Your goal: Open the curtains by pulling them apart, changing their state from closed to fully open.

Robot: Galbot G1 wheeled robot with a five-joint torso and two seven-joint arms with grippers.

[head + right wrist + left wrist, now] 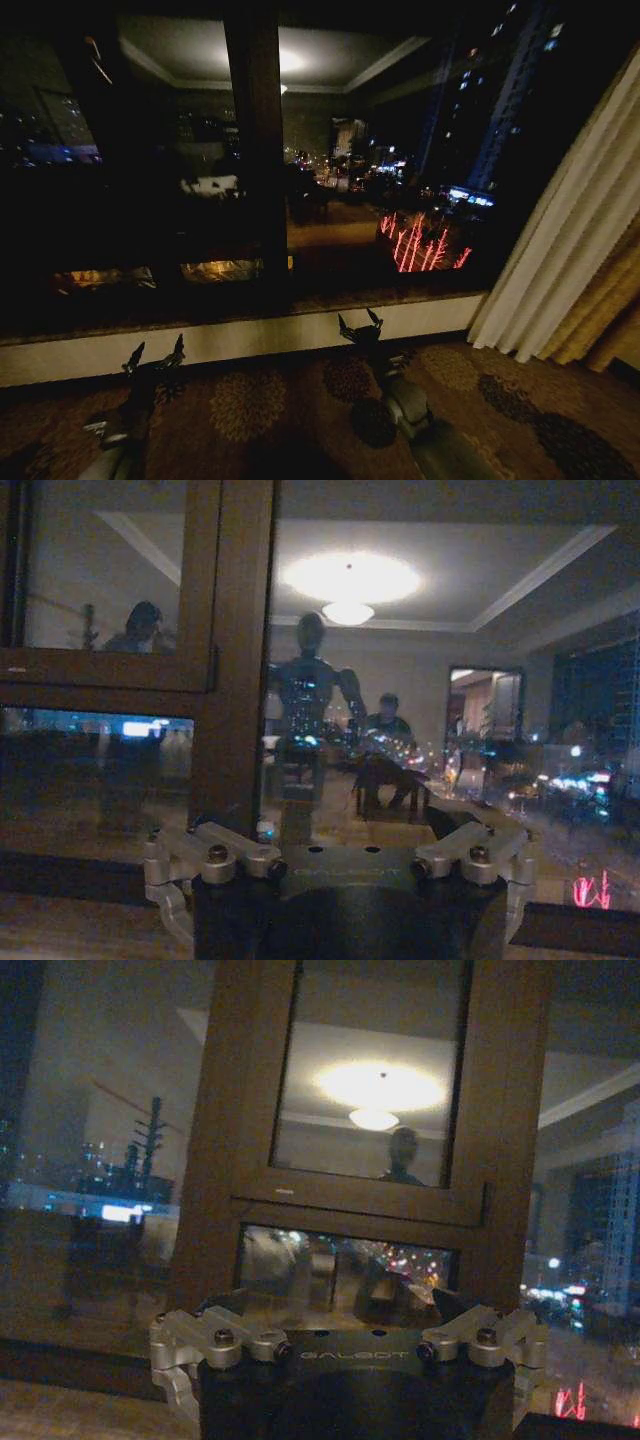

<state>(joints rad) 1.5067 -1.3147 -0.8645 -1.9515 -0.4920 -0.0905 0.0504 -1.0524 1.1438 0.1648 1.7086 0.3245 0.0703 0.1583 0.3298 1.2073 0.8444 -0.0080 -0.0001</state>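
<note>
Left tool [158, 352] and right tool [359, 325] (spread) face window [150, 200]; curtains [565, 260] bunched rightward.

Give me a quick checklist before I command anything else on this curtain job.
1. Sheer curtain off the glass: ok, gathered at the right edge beside the golden drape.
2. Left side of the window uncovered: ok, bare glass there.
3. Left pincer free: ok, open, holding nothing, low before the sill.
4. Right pincer free: ok, open and empty, also near the sill.
5. Any left-hand panel fully pulled back: cannot tell, it lies beyond the frame.
</note>
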